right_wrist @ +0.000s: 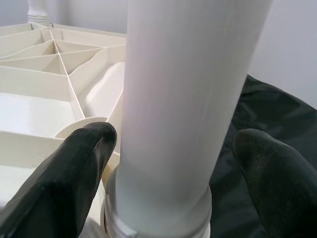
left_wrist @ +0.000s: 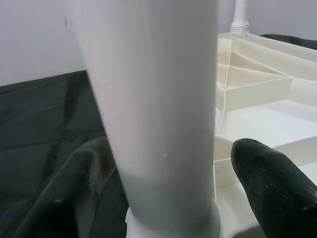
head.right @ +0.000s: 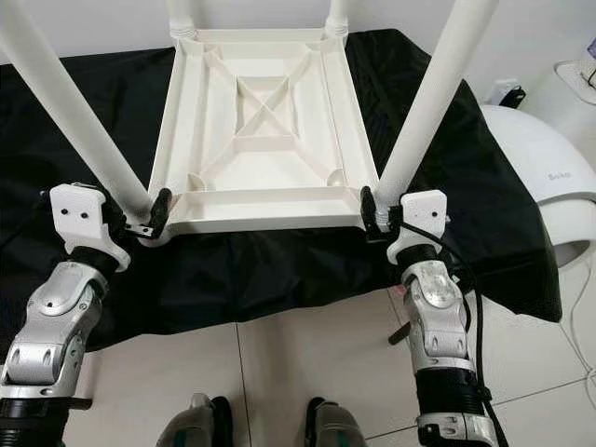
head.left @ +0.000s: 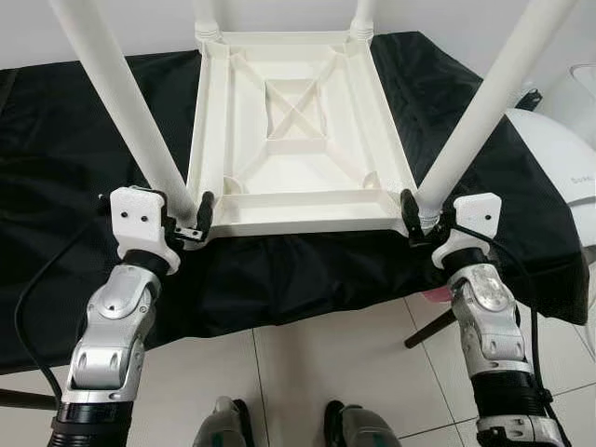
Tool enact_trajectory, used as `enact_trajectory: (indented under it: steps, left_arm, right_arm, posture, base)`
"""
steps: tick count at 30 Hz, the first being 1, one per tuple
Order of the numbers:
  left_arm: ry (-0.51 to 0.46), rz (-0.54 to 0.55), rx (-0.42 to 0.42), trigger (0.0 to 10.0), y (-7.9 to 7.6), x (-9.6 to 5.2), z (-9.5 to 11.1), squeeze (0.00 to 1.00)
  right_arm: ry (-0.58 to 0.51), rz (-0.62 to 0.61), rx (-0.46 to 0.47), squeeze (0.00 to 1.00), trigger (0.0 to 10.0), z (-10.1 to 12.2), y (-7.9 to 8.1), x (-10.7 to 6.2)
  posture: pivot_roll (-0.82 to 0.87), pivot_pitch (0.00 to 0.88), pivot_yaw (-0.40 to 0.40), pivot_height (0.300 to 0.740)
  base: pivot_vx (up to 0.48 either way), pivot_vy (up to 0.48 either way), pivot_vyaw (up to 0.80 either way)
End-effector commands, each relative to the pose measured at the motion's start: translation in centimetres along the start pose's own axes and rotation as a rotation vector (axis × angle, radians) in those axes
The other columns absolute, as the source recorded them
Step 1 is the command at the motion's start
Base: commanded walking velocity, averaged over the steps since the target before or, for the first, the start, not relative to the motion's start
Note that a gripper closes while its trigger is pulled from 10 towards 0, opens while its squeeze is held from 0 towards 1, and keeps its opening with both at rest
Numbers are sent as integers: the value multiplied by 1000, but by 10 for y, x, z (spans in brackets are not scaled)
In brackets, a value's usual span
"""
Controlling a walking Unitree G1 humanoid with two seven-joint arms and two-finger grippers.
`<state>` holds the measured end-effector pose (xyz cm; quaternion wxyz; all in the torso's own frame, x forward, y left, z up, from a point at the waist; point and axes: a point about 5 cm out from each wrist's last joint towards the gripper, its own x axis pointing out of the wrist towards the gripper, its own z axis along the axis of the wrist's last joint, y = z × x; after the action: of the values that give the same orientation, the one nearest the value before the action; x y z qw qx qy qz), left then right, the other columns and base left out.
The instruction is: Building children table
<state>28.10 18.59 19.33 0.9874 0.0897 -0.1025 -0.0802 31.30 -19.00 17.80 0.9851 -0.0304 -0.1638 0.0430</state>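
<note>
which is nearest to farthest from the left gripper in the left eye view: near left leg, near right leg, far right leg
1. Near left leg: the left gripper straddles its base at the tabletop's near left corner.
2. Near right leg: across the near edge, at the near right corner, beside the right gripper.
3. Far right leg: at the diagonally opposite far corner.

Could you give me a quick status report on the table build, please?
Left hand open around near-left leg. Right hand open around near-right leg. Tabletop upside down on black cloth. Nothing in the way.
</note>
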Motion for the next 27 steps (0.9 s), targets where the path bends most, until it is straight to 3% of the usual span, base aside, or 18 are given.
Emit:
enact_trajectory:
  steps: [1,27]
  left_arm:
    - [23,-20,15,10000,0,2,-2,0]
    - [29,21,27,10000,7,5,-3,0]
  right_arm:
    - [-1,-9,11,0,10000,-2,-3,0]
    - [-31,17,11,0,10000,2,-1,5]
  posture:
    - [-53,233,28,740]
    - [-54,237,17,740]
  base:
    - [0,0,0]
    - [0,0,0]
